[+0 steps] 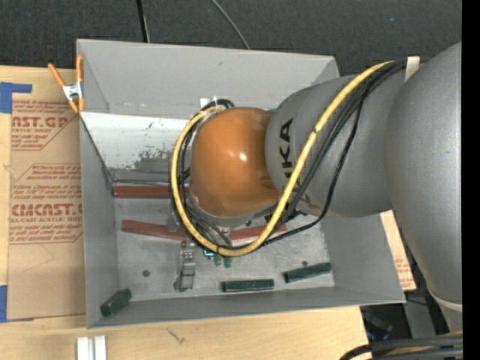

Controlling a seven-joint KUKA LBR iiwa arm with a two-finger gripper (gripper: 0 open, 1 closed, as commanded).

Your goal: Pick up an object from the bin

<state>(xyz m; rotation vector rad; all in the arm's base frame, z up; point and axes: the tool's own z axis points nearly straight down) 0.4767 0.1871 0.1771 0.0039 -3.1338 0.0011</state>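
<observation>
Grey bin (97, 238) below me: my end effector (184, 270), whose opening I cannot tell, hangs between a red strip (150, 229) and a green bar (246, 284), so I should centre over one before closing.

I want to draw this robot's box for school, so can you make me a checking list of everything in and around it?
surface: grey metal bin, floor scuffed and scratched.
job's things: three reddish-brown strips lying flat, left and middle; two dark green bars near the front wall; one small dark block in the front-left corner.
clutter: nothing seen.
grippers: gripper low over the floor beneath the orange cover, near the strips; whether it holds anything cannot be told.
cables: yellow and black cables loop round the cover.
surroundings: dark ground behind the bin.
</observation>
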